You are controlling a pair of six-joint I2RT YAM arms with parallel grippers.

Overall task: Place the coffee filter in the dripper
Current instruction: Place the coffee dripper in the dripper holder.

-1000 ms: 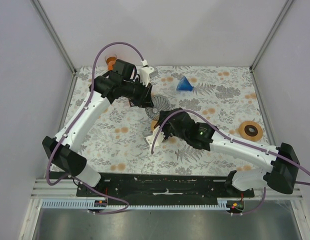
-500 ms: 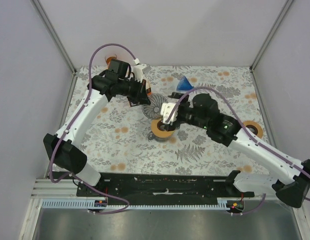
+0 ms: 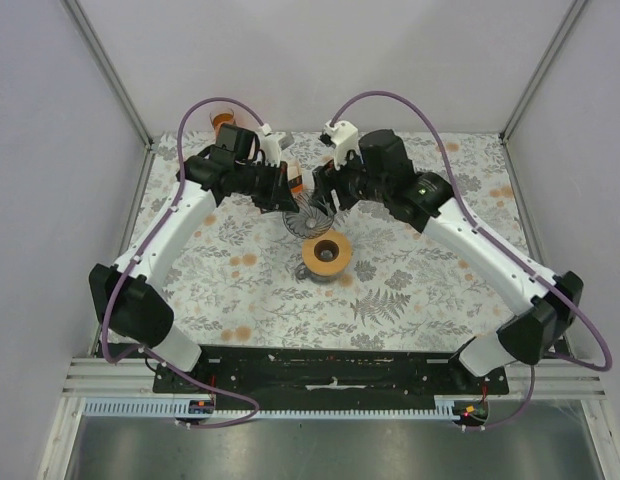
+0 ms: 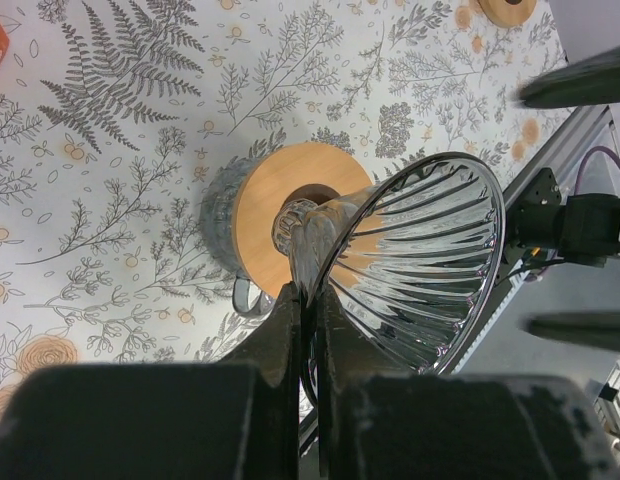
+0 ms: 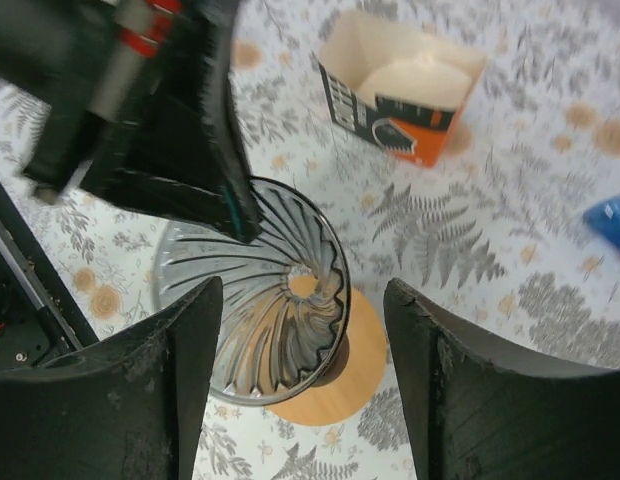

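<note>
Your left gripper [image 4: 308, 300] had its jaws pinched shut on the rim of the clear ribbed glass dripper [image 4: 420, 260], held close to the round wooden stand [image 4: 275, 200] on the table [image 4: 110, 130]; whether the two touched could not be made out. Your right gripper [image 5: 300, 290] hung over that dripper with its jaws wide and empty. The white paper coffee filters [image 5: 415, 80] sat in the open orange-and-black carton [image 5: 390, 125] just beyond, which the arms mostly hid from the top camera.

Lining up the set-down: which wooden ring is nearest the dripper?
The wooden ring on the grey cup, close to the glass dripper pinched in the left gripper. The other ring lies far off at the left wrist view's top edge.
</note>
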